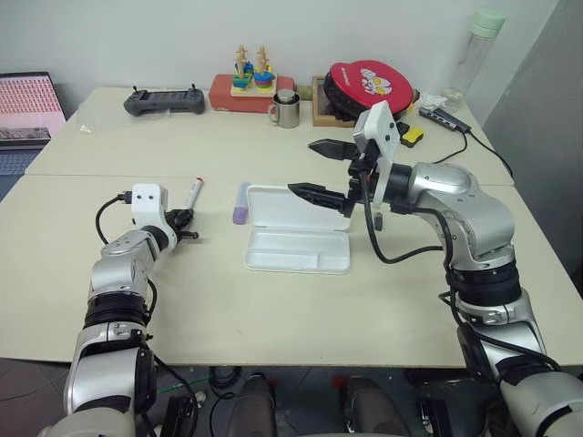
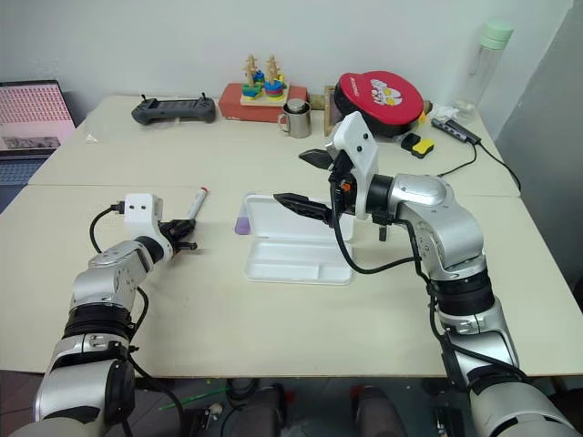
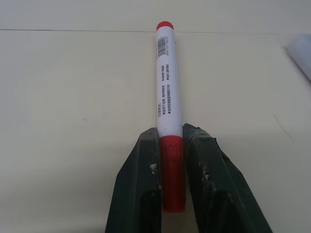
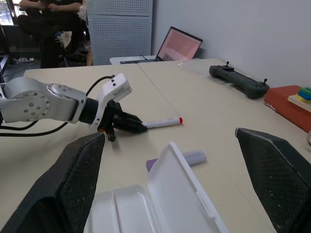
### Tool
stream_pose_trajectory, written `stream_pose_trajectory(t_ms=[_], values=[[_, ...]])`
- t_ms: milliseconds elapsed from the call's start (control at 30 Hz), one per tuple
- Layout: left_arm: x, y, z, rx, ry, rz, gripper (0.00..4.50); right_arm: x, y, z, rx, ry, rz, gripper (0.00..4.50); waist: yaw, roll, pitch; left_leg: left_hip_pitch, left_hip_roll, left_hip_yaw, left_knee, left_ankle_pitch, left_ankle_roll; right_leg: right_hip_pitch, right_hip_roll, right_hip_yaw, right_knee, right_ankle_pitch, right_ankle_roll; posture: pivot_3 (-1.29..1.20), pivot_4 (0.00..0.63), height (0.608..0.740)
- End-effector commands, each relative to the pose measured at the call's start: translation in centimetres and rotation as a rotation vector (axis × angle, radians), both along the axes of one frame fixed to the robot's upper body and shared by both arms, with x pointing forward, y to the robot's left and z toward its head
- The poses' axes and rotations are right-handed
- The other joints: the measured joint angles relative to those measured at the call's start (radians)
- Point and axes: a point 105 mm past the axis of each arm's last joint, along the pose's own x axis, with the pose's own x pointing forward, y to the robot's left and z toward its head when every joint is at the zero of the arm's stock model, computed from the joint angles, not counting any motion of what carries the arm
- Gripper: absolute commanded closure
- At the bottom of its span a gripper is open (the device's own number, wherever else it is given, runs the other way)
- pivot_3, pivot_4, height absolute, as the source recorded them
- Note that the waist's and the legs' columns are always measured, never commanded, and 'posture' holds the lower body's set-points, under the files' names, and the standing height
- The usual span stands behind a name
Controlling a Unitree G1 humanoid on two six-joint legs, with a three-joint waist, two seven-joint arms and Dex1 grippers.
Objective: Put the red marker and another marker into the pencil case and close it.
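The red marker [image 3: 167,87] lies on the table at the left, and my left gripper [image 3: 171,141] is shut on its red cap end; the white barrel points away from me. The short purple marker [image 1: 240,202] lies just to the right of it, against the left edge of the pencil case [image 1: 296,248]. The case is a flat white box, lying open with its lid [image 1: 278,205] folded back. My right gripper [image 1: 301,167] hovers open above the case's far side, nothing between its fingers.
Along the table's back edge stand a black controller [image 1: 164,100], a red box with wooden stacking toys [image 1: 242,89], a metal mug [image 1: 285,109], a round red case [image 1: 369,84] and a bottle [image 1: 480,45]. A laptop [image 1: 27,109] sits far left. A person [image 4: 48,19] sits in the background.
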Motion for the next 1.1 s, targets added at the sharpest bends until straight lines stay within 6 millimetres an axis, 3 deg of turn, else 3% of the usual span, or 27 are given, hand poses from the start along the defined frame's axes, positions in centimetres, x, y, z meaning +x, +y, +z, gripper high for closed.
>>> stream_pose_trajectory(t_ms=[33, 67, 167, 267, 367, 467, 700, 867, 967, 1100], values=[[1.2, -3.7, 8.4, 0.054, -0.337, -0.181, 4.08, -0.8, -1.4, 2.1, 0.024, -0.069, -0.006, 0.00, 0.004, 0.000, 0.000, -0.001, 0.000, 0.000, 0.000, 0.000, 0.000, 0.000, 0.000, 0.000, 0.000, 0.000, 0.000, 0.00, 0.150, 0.740], [0.8, -5.9, 11.2, 0.048, -0.443, -0.301, 4.08, -1.0, -2.3, 2.2, 0.018, -0.069, -0.019, 0.00, 0.009, -0.001, 0.001, -0.001, 0.000, 0.000, 0.000, 0.000, 0.000, -0.001, 0.000, -0.001, 0.000, 0.000, 0.000, 0.00, 0.150, 0.740], [-1.3, -10.6, 15.6, 0.093, -0.601, -0.588, 4.08, -1.6, -4.1, 2.1, -0.003, -0.061, -0.037, 0.00, 0.019, -0.001, 0.001, -0.007, -0.001, 0.000, 0.001, 0.001, -0.002, -0.003, -0.001, -0.002, -0.001, 0.000, 0.000, 0.00, 0.150, 0.740], [-4.0, -15.3, 15.9, 0.216, -0.613, -0.932, 4.08, -2.0, -5.9, 1.6, -0.030, -0.053, -0.079, 0.00, 0.013, -0.001, 0.001, -0.007, -0.001, 0.000, 0.000, 0.001, -0.002, -0.003, -0.002, -0.001, -0.002, 0.000, 0.000, 0.00, 0.150, 0.740], [-5.6, -17.8, 13.6, 0.382, -0.502, -1.206, 4.08, -2.4, -8.0, 1.2, -0.054, -0.037, -0.143, 0.00, 0.002, 0.001, 0.001, -0.005, -0.001, 0.001, -0.001, 0.001, -0.002, -0.003, -0.001, -0.001, -0.001, 0.000, -0.002, 0.00, 0.150, 0.740], [-6.3, -18.4, 11.9, 0.491, -0.396, -1.367, 4.08, -2.7, -9.5, 1.1, -0.083, -0.042, -0.207, 0.00, -0.012, 0.002, 0.001, -0.004, 0.000, 0.001, -0.001, 0.001, -0.002, -0.003, -0.001, 0.000, 0.000, -0.001, -0.001, 0.00, 0.150, 0.740], [-3.8, -16.5, 5.6, 0.799, -0.110, -1.433, 4.08, -4.0, -9.8, 0.7, -0.086, -0.036, -0.255, 0.00, -0.024, 0.002, 0.001, -0.003, 0.000, 0.002, 0.000, 0.001, -0.001, -0.003, 0.000, 0.001, 0.000, -0.003, 0.003, 0.00, 0.150, 0.740], [-3.2, -16.0, 4.7, 0.812, -0.062, -1.448, 4.08, -5.1, -9.0, -0.4, -0.111, -0.009, -0.228, 0.00, -0.021, 0.002, 0.001, -0.007, 0.000, 0.002, 0.001, 0.001, -0.001, -0.006, 0.000, 0.001, 0.000, -0.003, 0.003, 0.00, 0.150, 0.740], [-3.2, -17.1, 4.9, 0.752, -0.077, -1.462, 4.08, -5.3, -8.8, -0.5, -0.100, -0.003, -0.240, 0.00, -0.020, 0.002, 0.001, -0.010, 0.000, 0.001, 0.000, 0.001, -0.001, -0.007, 0.000, 0.001, 0.000, -0.003, 0.002, 0.00, 0.150, 0.740], [-3.3, -17.0, 4.4, 0.742, -0.065, -1.458, 4.08, -5.3, -8.7, -0.4, -0.094, -0.001, -0.247, 0.00, -0.018, 0.002, 0.001, -0.010, 0.000, 0.001, 0.001, 0.001, -0.001, -0.007, 0.000, 0.000, 0.000, -0.003, 0.002, 0.00, 0.150, 0.740]])
